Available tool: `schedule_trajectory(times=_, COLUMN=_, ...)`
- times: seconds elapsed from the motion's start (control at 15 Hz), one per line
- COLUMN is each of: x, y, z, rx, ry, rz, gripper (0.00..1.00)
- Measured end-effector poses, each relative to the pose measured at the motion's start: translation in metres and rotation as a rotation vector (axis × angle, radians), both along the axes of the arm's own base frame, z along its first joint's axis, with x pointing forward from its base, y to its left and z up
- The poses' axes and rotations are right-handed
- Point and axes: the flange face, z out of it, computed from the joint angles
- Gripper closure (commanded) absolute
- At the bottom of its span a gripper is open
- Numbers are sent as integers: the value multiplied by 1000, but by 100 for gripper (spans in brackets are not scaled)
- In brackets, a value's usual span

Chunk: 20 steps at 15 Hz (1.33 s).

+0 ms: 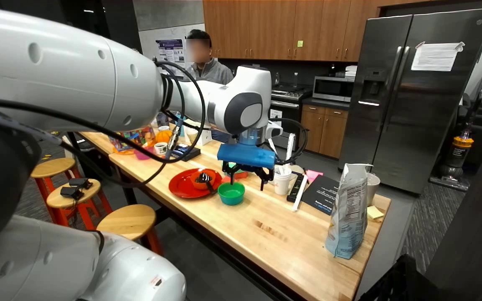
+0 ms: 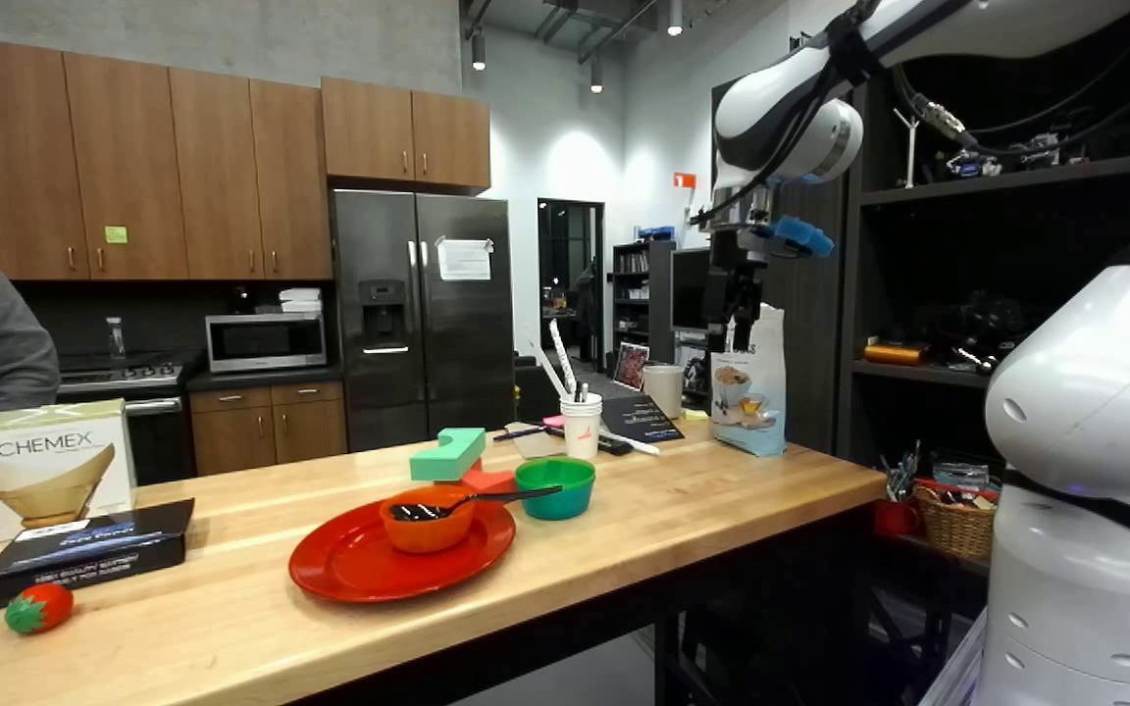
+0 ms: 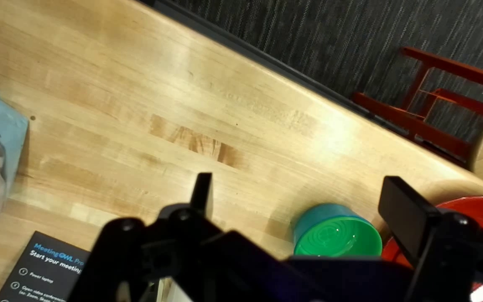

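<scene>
My gripper (image 1: pixel 247 184) is open with nothing between its fingers, held above the wooden table. It also shows in an exterior view (image 2: pixel 742 338) and in the wrist view (image 3: pixel 298 178). A green bowl (image 3: pixel 338 237) stands on the table below it, lying between the fingers in the wrist view, not touched. The bowl shows in both exterior views (image 1: pixel 231 195) (image 2: pixel 557 495). Beside it a red plate (image 2: pixel 339 569) carries an orange bowl (image 2: pixel 428 536) with a black spoon (image 2: pixel 491 497) resting in it. A green block (image 2: pixel 449 454) lies on a red block (image 2: pixel 491 479) behind the green bowl.
A snack bag (image 1: pixel 347 221) stands near the table's end. A white cup (image 1: pixel 282 184) with tall utensils and a black card (image 1: pixel 321 193) lie beyond the gripper. A Chemex box (image 2: pixel 45 466), a black box (image 2: pixel 89 554) and a toy strawberry (image 2: pixel 39 608) sit further along. A stool (image 1: pixel 127 221) stands beside the table.
</scene>
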Motion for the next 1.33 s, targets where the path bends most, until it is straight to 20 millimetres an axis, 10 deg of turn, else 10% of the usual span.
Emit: schedule_trajectory(times=1.33, x=7, y=-2, z=0, rx=-26, ry=-93, rz=129, gripper=0)
